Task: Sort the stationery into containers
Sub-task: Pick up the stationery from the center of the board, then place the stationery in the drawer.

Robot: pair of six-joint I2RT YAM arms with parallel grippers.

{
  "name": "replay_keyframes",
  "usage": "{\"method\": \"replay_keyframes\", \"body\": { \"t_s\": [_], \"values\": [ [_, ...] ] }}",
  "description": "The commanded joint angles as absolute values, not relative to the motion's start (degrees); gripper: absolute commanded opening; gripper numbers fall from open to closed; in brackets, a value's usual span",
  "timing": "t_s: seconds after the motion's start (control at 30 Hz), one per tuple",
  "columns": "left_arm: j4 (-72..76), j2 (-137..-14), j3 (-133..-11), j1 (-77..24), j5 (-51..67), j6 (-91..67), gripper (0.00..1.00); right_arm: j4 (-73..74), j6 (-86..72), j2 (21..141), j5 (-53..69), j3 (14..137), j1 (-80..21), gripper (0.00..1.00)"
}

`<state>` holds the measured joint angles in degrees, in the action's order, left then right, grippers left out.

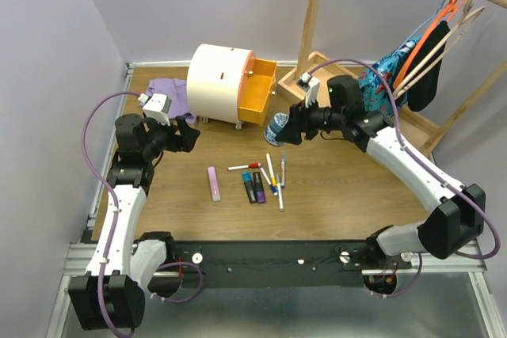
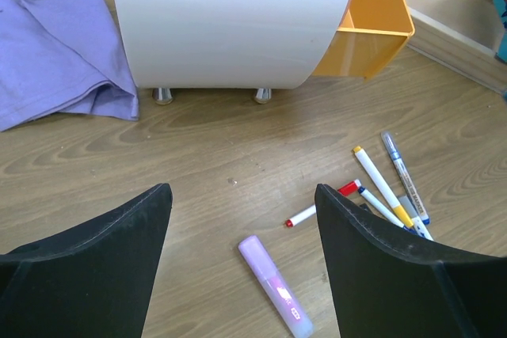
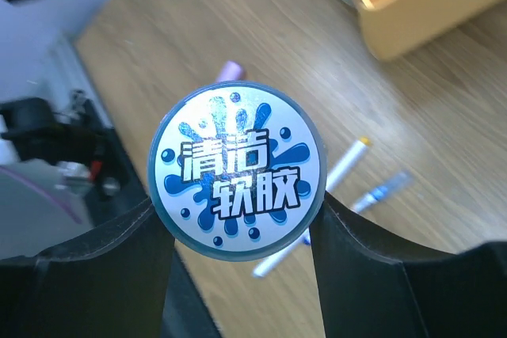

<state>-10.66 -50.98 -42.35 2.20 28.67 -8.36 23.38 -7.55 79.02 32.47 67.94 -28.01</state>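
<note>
Top external: right tool [image 1: 283, 130] is clamped on the round tin [image 1: 278, 125], which is held off the bench [image 1: 341, 195] near frame centre, just below and right of the open orange drawer [image 1: 261, 94]. The drawer sticks out of the right side of the cream chest [image 1: 218, 78] at upper centre. Right wrist confirms the grip: the tin [image 3: 238, 170], blue rim and printed label facing the camera, sits between both fingers [image 3: 372, 275] and touches each. Left tool [image 1: 191, 134] hangs at frame left, below the chest. In the left wrist view its jaws stand wide with nothing between them, the pink bar and red-capped pen on the bench below. The rest of the stationery lies on the bench at lower centre: pink bar [image 1: 214, 184] furthest left, red-capped pen [image 1: 244, 166] above the two stubby dark markers [image 1: 253, 187], and thin white pens [image 1: 275, 176] fanned out at the right of the group. Purple cloth [image 1: 170, 93] is bunched left of the chest. Clothes rack [image 1: 412, 53] stands at upper right.
</note>
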Motion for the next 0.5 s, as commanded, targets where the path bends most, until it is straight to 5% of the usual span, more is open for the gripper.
{"method": "replay_keyframes", "body": {
  "t_s": [0.0, 0.47],
  "values": [
    [-10.55, -51.33, -45.0, 2.55, 30.67, -9.05, 0.82, 22.59, -16.25, 83.91, 41.4, 78.55, -27.42, 0.27],
    [-10.11, -51.86, -46.32, 2.9, 30.24, -8.97, 0.82, 29.09, -19.24, 112.4, 38.84, 110.12, -21.71, 0.27]
  ]
}}
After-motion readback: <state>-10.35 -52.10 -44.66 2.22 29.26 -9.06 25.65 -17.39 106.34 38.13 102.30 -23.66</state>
